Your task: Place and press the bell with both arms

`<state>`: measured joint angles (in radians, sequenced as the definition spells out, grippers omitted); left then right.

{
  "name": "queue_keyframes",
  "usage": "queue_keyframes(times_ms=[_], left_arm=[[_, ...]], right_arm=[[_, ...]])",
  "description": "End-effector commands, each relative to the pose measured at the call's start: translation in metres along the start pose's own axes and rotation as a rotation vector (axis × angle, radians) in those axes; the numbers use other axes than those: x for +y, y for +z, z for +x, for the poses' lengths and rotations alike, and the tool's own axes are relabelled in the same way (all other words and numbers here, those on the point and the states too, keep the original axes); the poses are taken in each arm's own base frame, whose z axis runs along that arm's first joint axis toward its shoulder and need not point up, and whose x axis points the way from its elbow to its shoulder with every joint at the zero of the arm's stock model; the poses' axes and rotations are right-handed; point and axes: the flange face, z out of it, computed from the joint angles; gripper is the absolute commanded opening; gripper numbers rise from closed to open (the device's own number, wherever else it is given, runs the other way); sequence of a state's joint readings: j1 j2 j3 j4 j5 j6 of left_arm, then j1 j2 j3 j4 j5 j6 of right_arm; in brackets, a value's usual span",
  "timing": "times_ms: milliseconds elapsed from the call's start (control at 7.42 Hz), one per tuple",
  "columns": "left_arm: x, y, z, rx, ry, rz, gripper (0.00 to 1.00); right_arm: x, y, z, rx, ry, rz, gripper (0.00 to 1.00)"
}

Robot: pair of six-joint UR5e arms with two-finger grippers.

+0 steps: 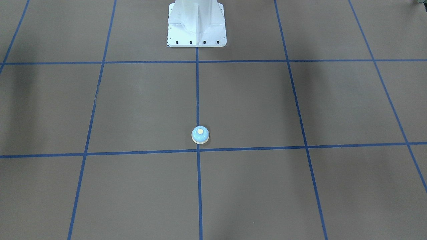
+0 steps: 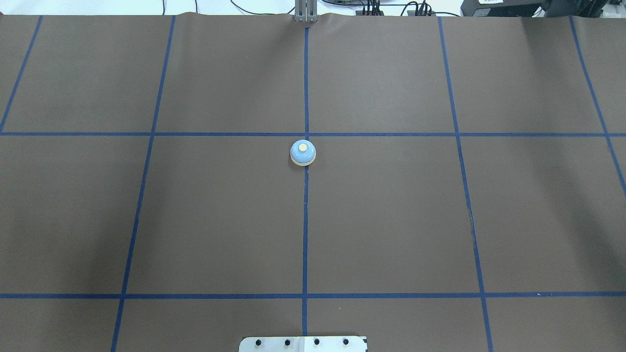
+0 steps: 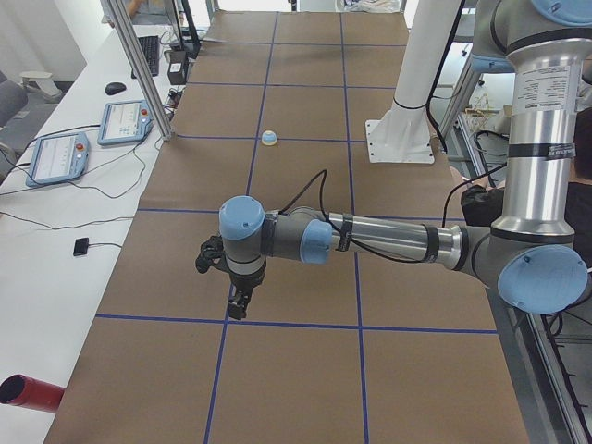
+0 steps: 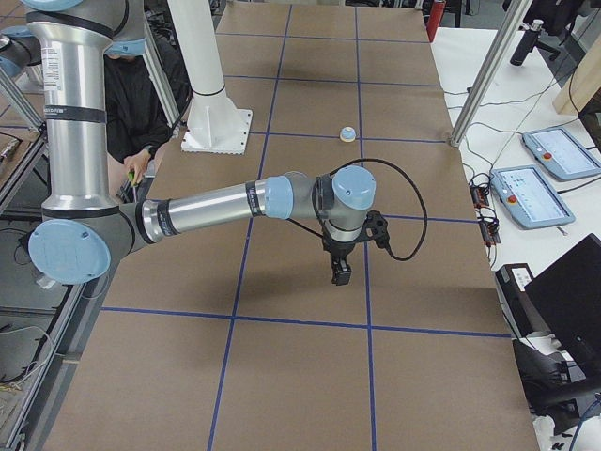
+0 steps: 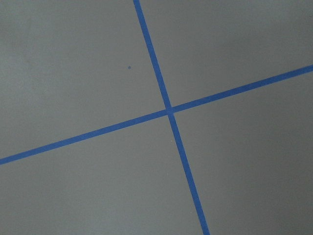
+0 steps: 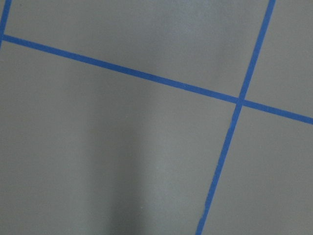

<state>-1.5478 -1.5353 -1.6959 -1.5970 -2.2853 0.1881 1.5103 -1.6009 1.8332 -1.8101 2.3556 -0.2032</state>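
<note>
brown paper covers the counter [image 2: 391, 220], gridded with blue tape [image 2: 305, 234]. the bell [image 2: 302, 152] stands on the centre tape line, between the two grippers and well apart from each. the left gripper [image 3: 238, 310] and right gripper [image 4: 338, 275] each hang fingers-down over bare counter, with nothing visibly held. both show only from the counter's ends, so i cannot tell whether either is spread or clenched. the bell is upright with its cream button [image 2: 303, 147] facing up. it is round in plan, so it has no long axis along the counter, only its vertical one. risks, as i judge them: a pinch on the smooth dome could slip; an off-centre press could skid it; both grippers converging on so small a thing could clash.
</note>
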Motion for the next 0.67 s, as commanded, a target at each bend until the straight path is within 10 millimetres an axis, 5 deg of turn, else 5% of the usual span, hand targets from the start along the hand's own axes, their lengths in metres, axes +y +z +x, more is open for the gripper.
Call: queue_keyframes(times_ms=[0, 135, 539], left_arm=[[0.014, 0.000, 0.002, 0.004, -0.009, -0.002, 1.00], [0.014, 0.001, 0.002, 0.004, -0.016, -0.006, 1.00], [0.016, 0.001, 0.000, 0.000, -0.014, -0.009, 1.00]], right_arm=[[0.008, 0.004, 0.020, 0.001, 0.025, -0.004, 1.00], [0.021, 0.016, 0.042, -0.004, 0.070, -0.027, 1.00], [0.041, 0.029, 0.061, -0.015, 0.125, -0.052, 1.00]])
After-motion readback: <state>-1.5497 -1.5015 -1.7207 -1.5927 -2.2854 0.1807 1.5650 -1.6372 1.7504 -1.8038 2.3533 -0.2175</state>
